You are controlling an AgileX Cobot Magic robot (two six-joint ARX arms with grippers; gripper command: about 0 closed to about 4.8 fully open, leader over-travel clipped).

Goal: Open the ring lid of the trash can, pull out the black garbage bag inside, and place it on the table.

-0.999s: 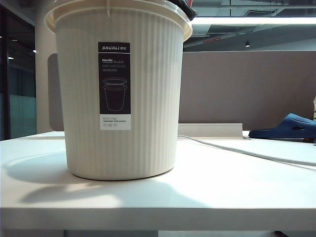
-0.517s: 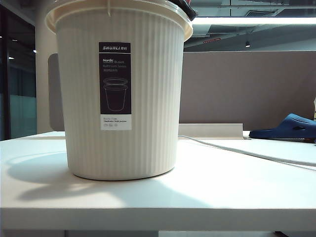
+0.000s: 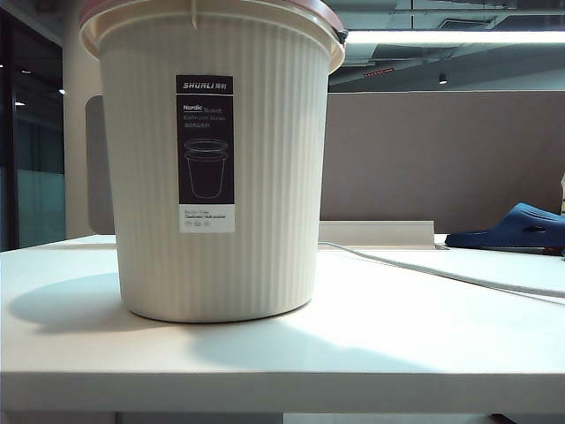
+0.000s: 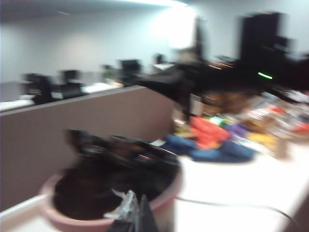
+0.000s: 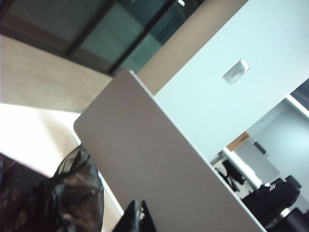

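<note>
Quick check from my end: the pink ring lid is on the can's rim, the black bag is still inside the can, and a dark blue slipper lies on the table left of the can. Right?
One thing is off: in the exterior view the dark blue slipper lies right of the trash can, not left. The ring lid is on the rim, and the left wrist view shows the black garbage bag inside.
</note>
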